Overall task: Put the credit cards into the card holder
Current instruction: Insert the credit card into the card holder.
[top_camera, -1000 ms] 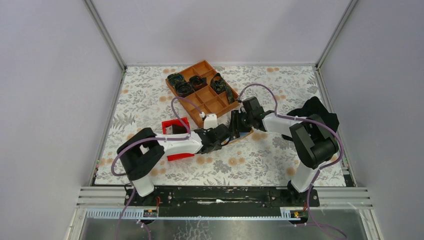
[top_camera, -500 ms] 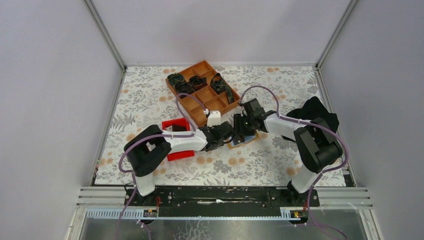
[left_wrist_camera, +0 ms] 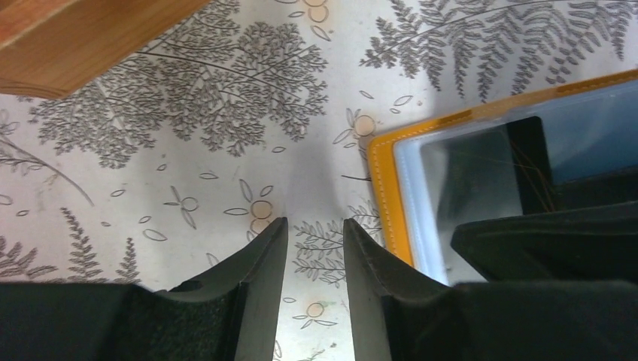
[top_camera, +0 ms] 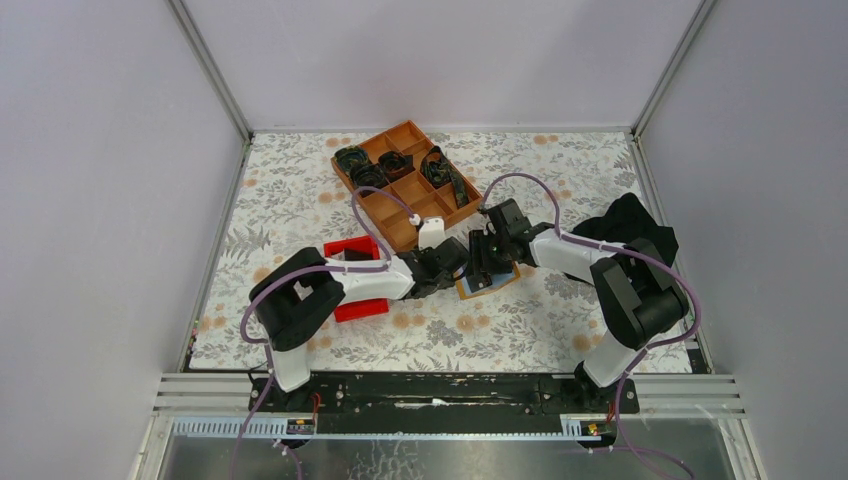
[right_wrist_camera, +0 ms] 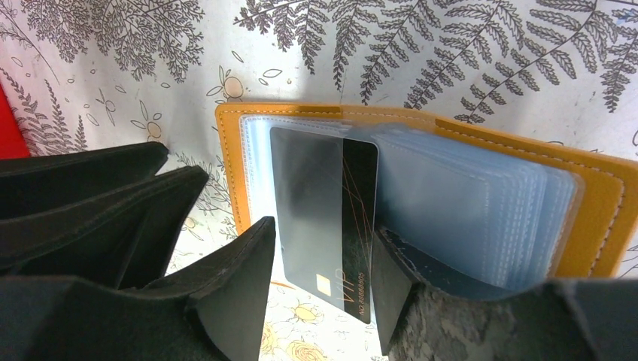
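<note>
Open holder (right_wrist_camera: 481,135) lay near tabletop (top_camera: 300,190) centre; dark card (right_wrist_camera: 323,195) partly sleeved, end protruding, seating judged unfinished. Right hand (right_wrist_camera: 322,252) straddled card, grip unclear; left hand (left_wrist_camera: 314,235) narrow, empty, beside holder

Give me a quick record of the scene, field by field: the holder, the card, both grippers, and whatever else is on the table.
holder: open flat on the table, clear sleeves facing up
card: dark, partly in a sleeve, one end sticking out past the holder's edge
right gripper: fingers flank the card's free end; grip unclear
left gripper: narrowly open, empty, over the table beside the holder
other: tray behind the holder; red bin to its left
</note>
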